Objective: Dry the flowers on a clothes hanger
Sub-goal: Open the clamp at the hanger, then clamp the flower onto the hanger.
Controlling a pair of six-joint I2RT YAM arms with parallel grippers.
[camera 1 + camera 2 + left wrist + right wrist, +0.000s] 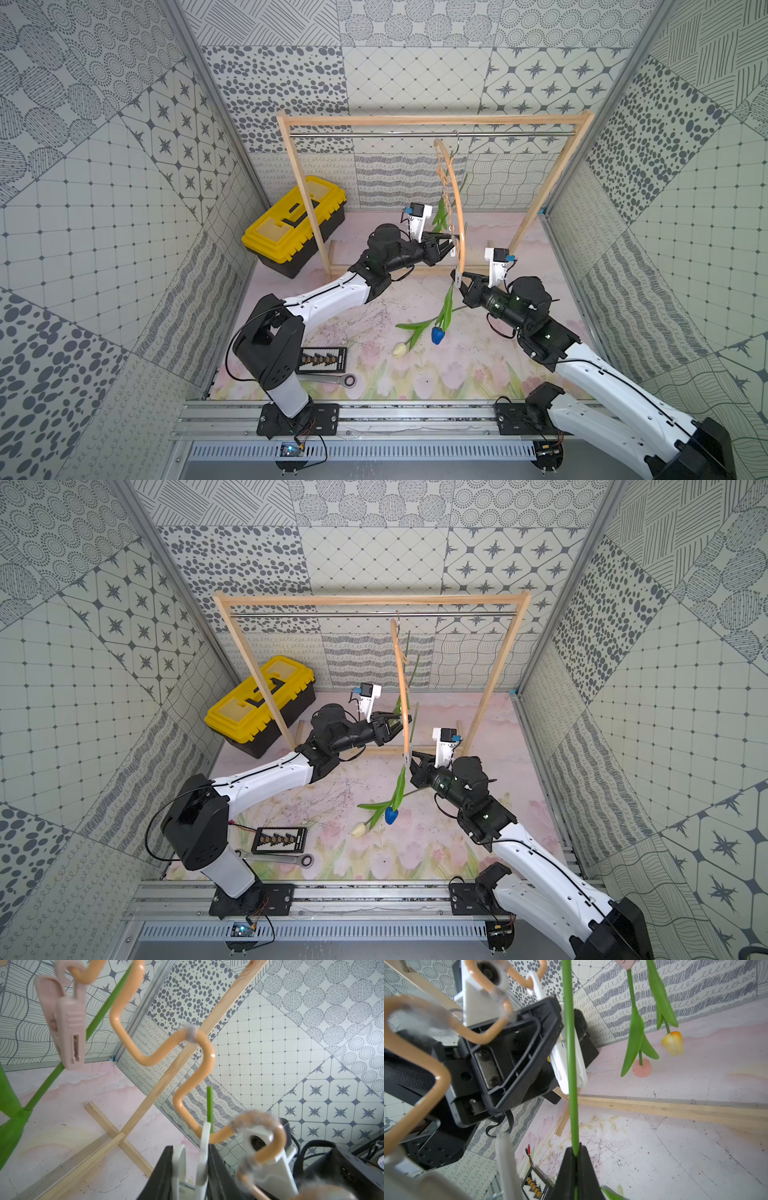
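The clothes hanger [457, 195] [401, 679] hangs edge-on from the steel rod. Its wavy orange bar [205, 1057] fills the left wrist view. My left gripper [451, 243] [190, 1159] is shut on a white clothespin [204, 1138] on that bar, with a green stem tip at the pin's mouth. Just below, my right gripper [459, 279] [575, 1154] is shut on the blue tulip's stem [570, 1043]; its head [436, 334] dangles downward. A yellow tulip [673, 1043] and a pink tulip [641, 1068] hang head-down; a pink clothespin [66, 1022] grips one stem. The cream-white tulip [400, 350] lies on the mat.
The wooden frame [432, 120] stands at the back, with its floor bars behind both grippers. A yellow toolbox [295, 224] sits at the back left. A black bit tray [322, 359] and a wrench [332, 379] lie front left.
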